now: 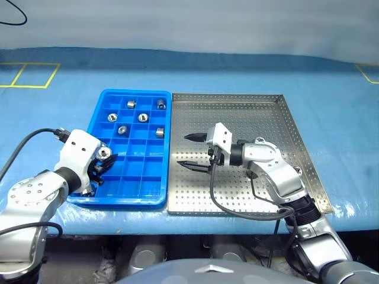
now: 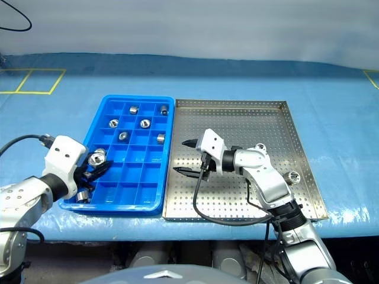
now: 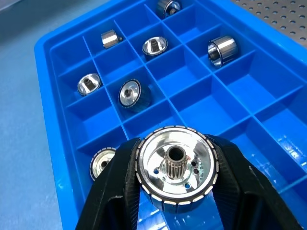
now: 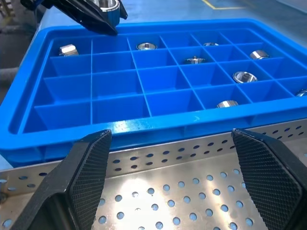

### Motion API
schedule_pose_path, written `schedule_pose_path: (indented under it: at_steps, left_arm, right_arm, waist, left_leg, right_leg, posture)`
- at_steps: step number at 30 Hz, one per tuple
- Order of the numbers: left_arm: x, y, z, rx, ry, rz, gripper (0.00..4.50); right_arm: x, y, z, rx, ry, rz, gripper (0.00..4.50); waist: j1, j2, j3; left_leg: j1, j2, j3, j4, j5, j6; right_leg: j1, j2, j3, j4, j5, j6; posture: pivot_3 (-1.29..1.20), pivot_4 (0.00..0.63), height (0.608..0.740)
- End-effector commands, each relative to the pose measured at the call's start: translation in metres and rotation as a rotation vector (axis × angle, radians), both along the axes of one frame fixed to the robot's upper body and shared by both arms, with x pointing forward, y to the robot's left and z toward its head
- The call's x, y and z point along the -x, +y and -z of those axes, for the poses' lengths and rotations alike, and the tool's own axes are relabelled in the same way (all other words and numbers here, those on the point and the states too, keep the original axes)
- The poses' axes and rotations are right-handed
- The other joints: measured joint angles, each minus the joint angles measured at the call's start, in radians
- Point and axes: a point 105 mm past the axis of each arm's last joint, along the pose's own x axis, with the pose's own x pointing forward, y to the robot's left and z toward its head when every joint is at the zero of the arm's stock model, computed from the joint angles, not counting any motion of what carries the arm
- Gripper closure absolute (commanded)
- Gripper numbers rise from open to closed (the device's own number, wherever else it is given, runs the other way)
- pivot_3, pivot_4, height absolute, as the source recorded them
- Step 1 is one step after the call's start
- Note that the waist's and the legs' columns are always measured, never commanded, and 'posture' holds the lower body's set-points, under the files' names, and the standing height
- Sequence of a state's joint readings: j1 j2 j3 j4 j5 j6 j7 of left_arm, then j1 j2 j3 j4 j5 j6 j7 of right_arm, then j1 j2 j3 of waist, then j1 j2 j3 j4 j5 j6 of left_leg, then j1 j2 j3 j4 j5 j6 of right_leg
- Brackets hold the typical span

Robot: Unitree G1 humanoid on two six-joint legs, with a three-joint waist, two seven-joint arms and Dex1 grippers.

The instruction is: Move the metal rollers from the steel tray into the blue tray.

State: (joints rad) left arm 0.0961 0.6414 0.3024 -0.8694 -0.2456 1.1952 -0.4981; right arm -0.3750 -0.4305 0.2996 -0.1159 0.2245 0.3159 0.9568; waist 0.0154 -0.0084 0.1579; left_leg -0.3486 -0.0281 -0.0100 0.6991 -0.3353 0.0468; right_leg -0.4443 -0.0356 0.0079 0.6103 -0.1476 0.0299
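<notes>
Left wrist view: left hand [image 3: 176, 191] grips 1 metal roller [image 3: 176, 167] above the blue tray [image 1: 155, 200], which holds 8; right hand [image 1: 192, 151] gapes wide over the steel tray [image 1: 296, 127], where 2 remain.

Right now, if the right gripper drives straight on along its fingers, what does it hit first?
Probably the blue tray: the right gripper, jaws open, points low across the steel tray at its near wall. Height is unclear, so it might clear the rim.
</notes>
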Motion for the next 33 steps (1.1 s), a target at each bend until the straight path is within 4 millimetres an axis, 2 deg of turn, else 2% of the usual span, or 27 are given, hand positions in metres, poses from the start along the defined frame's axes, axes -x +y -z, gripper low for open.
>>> schedule_pose_path:
  at_steps: [1, 9, 14, 17, 19, 21, 23, 26, 28, 33]
  left_arm:
    - [-0.003, -0.003, 0.006, -0.003, -0.008, -0.014, 2.75]
    - [-0.013, -0.001, 0.020, -0.001, 0.019, -0.021, 2.75]
    - [-0.016, 0.001, 0.024, -0.018, 0.024, -0.018, 1.07]
    - [-0.021, 0.000, 0.016, 0.017, -0.023, -0.037, 0.11]
    - [-0.025, -0.003, 0.007, 0.041, -0.075, -0.030, 0.11]
    - [-0.028, -0.015, -0.008, 0.100, -0.157, 0.020, 0.11]
    - [-0.024, -0.038, -0.023, 0.191, -0.224, 0.138, 0.11]
    - [-0.008, -0.075, -0.043, 0.297, -0.321, 0.370, 0.11]
    - [0.000, -0.090, -0.043, 0.312, -0.330, 0.470, 0.11]
    - [0.005, -0.116, -0.025, 0.317, -0.266, 0.600, 0.11]
  right_arm:
    - [-0.002, 0.003, -0.008, 0.000, -0.040, -0.009, 0.27]
    - [-0.003, -0.001, -0.015, -0.001, -0.086, 0.018, 0.27]
    - [-0.004, -0.003, -0.020, -0.010, -0.107, 0.042, 0.27]
    - [-0.004, -0.004, -0.020, -0.009, -0.112, 0.045, 0.27]
    - [-0.004, -0.005, -0.021, -0.010, -0.117, 0.052, 0.27]
    - [-0.005, -0.008, -0.023, -0.006, -0.124, 0.066, 0.27]
    - [-0.006, -0.019, -0.024, 0.026, -0.139, 0.098, 0.27]
    - [-0.010, -0.047, -0.026, 0.117, -0.169, 0.170, 0.27]
    - [-0.010, -0.066, -0.028, 0.183, -0.182, 0.210, 0.27]
    - [-0.007, -0.106, -0.030, 0.315, -0.171, 0.322, 0.27]
  waist:
    - [0.001, 0.000, 0.000]
    - [-0.002, 0.000, 0.000]
    - [-0.003, 0.000, 0.000]
    - [-0.003, 0.000, 0.000]
    - [-0.002, -0.001, 0.000]
    - [-0.003, 0.000, 0.000]
    - [-0.002, -0.001, 0.000]
    - [-0.001, 0.000, 0.000]
    - [-0.002, 0.000, 0.000]
    - [-0.016, 0.000, 0.000]
  left_leg:
    - [0.000, 0.000, 0.000, 0.000, 0.000, 0.000]
    - [0.001, 0.001, -0.001, -0.001, 0.001, -0.002]
    - [0.001, 0.001, 0.000, -0.001, 0.001, -0.002]
    - [0.001, 0.001, -0.001, -0.001, 0.001, -0.002]
    - [0.001, 0.001, -0.001, -0.001, 0.001, -0.002]
    - [0.001, 0.001, -0.001, -0.001, 0.001, -0.002]
    - [0.000, 0.001, -0.001, -0.001, 0.001, -0.002]
    - [-0.001, 0.001, -0.001, -0.001, 0.001, -0.001]
    - [-0.001, 0.001, 0.000, -0.001, 0.000, 0.000]
    - [0.000, 0.002, 0.001, -0.002, 0.000, 0.000]
  right_leg:
    - [0.000, 0.000, 0.000, 0.000, -0.002, -0.003]
    - [0.000, 0.002, 0.000, 0.002, -0.003, -0.004]
    - [0.000, 0.001, 0.000, 0.001, -0.003, -0.005]
    - [0.000, 0.001, 0.000, 0.001, -0.003, -0.005]
    - [0.000, 0.001, 0.000, 0.001, -0.003, -0.005]
    - [0.000, 0.001, 0.000, 0.001, -0.003, -0.005]
    - [0.000, 0.001, 0.000, 0.001, -0.003, -0.005]
    - [0.000, 0.000, 0.000, 0.000, -0.003, -0.005]
    - [0.000, -0.001, 0.000, -0.001, -0.004, -0.006]
    - [0.000, 0.001, 0.001, -0.001, -0.004, -0.007]
  posture:
    - [0.08, 0.150, 0.740]
    - [0.04, 0.150, 0.740]
    - [0.03, 0.150, 0.740]
    - [0.03, 0.150, 0.740]
    - [0.03, 0.150, 0.740]
    - [0.02, 0.150, 0.740]
    - [0.01, 0.150, 0.740]
    - [-0.01, 0.150, 0.740]
    - [-0.03, 0.150, 0.740]
    - [-0.08, 0.150, 0.740]
